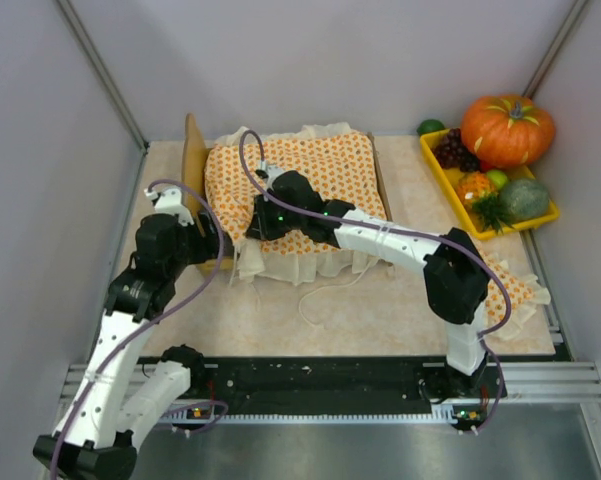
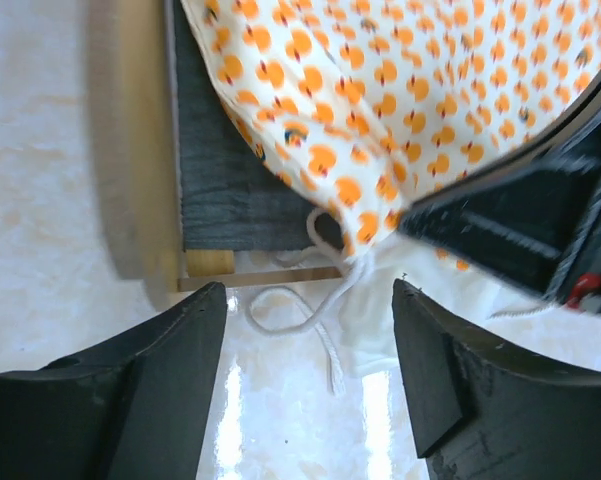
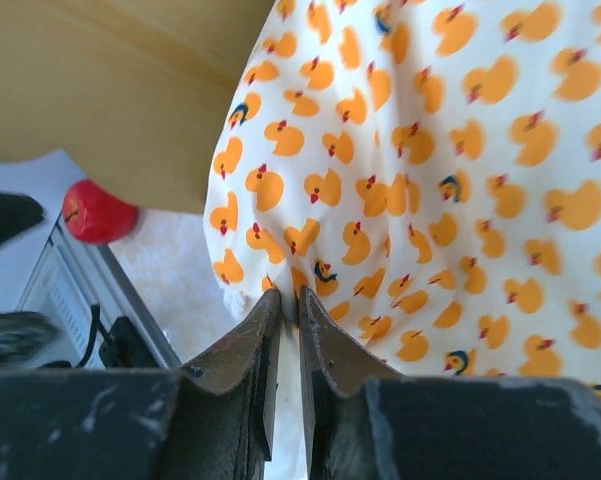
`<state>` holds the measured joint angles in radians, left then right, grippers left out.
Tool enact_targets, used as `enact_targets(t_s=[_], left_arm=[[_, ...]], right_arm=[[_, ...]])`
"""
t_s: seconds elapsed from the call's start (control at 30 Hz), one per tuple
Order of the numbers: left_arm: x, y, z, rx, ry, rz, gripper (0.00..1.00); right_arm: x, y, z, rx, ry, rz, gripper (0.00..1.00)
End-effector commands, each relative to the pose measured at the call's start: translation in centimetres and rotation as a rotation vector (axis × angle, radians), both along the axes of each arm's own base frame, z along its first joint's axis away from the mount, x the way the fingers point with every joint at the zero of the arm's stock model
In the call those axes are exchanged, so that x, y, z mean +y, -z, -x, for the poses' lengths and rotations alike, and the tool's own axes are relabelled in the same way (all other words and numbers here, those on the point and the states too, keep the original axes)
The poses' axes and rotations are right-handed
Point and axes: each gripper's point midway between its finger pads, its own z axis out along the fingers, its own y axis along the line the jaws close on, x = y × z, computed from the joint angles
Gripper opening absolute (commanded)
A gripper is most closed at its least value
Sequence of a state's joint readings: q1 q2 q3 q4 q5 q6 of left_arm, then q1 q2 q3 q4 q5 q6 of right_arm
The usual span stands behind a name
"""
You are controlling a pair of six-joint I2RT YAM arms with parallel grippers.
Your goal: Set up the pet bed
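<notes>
Top external view: the pet bed (image 1: 192, 150) is standing at the back-middle of the table (image 1: 380, 310), its headboard on the left. The duck-print bedspread (image 1: 310, 170) is already lying over it, its ruffle hanging down the near side. The right gripper (image 1: 258, 218) is reaching onto the bedspread's near-left part, and the left gripper (image 1: 208, 240) is hovering at the bed's near-left corner. A small matching pillow (image 1: 520, 290) is lying well apart on the right, partly under the right arm, so that piece is not yet placed.

Left wrist view: the left gripper (image 2: 308, 300) is standing with its jaws wide apart and holding nothing. A loose white cord (image 2: 280, 320) is trailing on the table between them. The pet bed's grey base (image 2: 230, 190) is showing bare at this corner, where the bedspread (image 2: 410, 90) is not reaching the frame.

Right wrist view: the right gripper (image 3: 290, 298) is showing its jaws almost together, seemingly pinching a thin fold of the bedspread's (image 3: 430, 180) edge beside the headboard (image 3: 110, 80).

My judgement is that covering is nearly done. Squaring the corner and adding the pillow are what is left.
</notes>
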<state>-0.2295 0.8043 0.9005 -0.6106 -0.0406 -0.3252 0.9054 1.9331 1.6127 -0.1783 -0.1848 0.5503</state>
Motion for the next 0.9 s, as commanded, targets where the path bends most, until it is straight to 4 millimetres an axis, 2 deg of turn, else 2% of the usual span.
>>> enact_targets(t_s=[0.0, 0.1, 0.17, 0.2, 0.23, 0.27, 0.33, 0.37, 0.4, 0.43, 0.47, 0.5, 0.53, 0.57, 0.6, 0.63, 0.67, 0.7, 0.77, 0.83, 0.87], left_arm=[[2.5, -4.4, 0.7, -0.137, -0.134, 0.003, 0.74], [3.2, -4.2, 1.0, -0.134, -0.169, -0.015, 0.78], [3.7, -3.0, 0.9, -0.100, -0.202, -0.024, 0.80], [3.7, -2.4, 0.9, -0.080, -0.222, -0.008, 0.82], [3.7, -1.7, 0.7, -0.061, -0.231, -0.006, 0.82], [3.7, -0.8, 0.8, -0.038, -0.237, -0.009, 0.82], [3.7, -0.2, 0.6, -0.022, -0.251, -0.002, 0.83], [3.8, 0.0, 0.6, -0.017, -0.256, -0.004, 0.83], [4.0, -0.1, 0.5, -0.023, -0.265, -0.010, 0.84], [4.2, 0.0, 0.5, -0.022, -0.273, -0.015, 0.86], [4.4, 0.0, 0.5, -0.022, -0.282, -0.020, 0.87], [4.6, 0.0, 0.5, -0.025, -0.293, -0.026, 0.88], [4.7, 0.1, 0.4, -0.022, -0.296, -0.031, 0.88], [4.7, 0.4, 0.4, -0.013, -0.297, -0.035, 0.89], [4.9, 0.7, 0.4, -0.005, -0.303, -0.043, 0.89], [5.1, 0.9, 0.4, 0.002, -0.310, -0.047, 0.89], [5.1, 1.1, 0.3, 0.003, -0.311, -0.045, 0.89], [5.1, 1.2, 0.3, 0.004, -0.310, -0.045, 0.89], [4.8, 1.2, 0.1, 0.000, -0.298, -0.035, 0.89], [4.5, 1.2, 0.0, 0.001, -0.277, -0.032, 0.90], [4.5, 1.1, -0.1, -0.001, -0.275, -0.036, 0.90]], right_arm=[[1.5, -2.4, 1.6, -0.058, -0.048, -0.041, 0.13], [2.7, -2.9, 2.5, -0.079, -0.080, -0.033, 0.13], [3.4, -3.3, 2.8, -0.094, -0.083, -0.027, 0.14], [3.5, -2.7, 2.7, -0.086, -0.078, -0.012, 0.15], [3.3, -1.9, 2.9, -0.067, -0.084, 0.017, 0.18], [3.3, -1.8, 2.8, -0.068, -0.088, 0.029, 0.25], [2.4, -1.3, 2.8, -0.064, -0.063, 0.062, 0.30], [1.4, -0.1, 2.9, -0.066, -0.049, 0.097, 0.36], [0.9, -0.4, 3.1, -0.076, -0.048, 0.098, 0.37], [0.2, -1.9, 3.5, -0.094, -0.049, 0.077, 0.39], [-0.6, -0.8, 4.4, -0.082, -0.066, 0.098, 0.40], [-1.1, -0.5, 5.2, -0.078, -0.071, 0.106, 0.40], [-2.0, -1.4, 6.0, -0.093, -0.064, 0.097, 0.40], [-3.2, 1.0, 6.7, -0.072, -0.043, 0.131, 0.40], [-3.3, 1.8, 8.0, -0.057, -0.054, 0.133, 0.40], [-3.6, 1.4, 8.9, -0.050, -0.053, 0.105, 0.39], [-4.4, 3.8, 9.9, -0.005, -0.039, 0.124, 0.38], [-4.2, 3.9, 9.9, -0.010, -0.024, 0.099, 0.38], [-4.2, 5.5, 9.8, 0.013, 0.000, 0.116, 0.36], [-3.8, 6.0, 9.4, 0.014, 0.009, 0.130, 0.36], [-3.4, 6.5, 8.2, -0.005, 0.049, 0.144, 0.35]])
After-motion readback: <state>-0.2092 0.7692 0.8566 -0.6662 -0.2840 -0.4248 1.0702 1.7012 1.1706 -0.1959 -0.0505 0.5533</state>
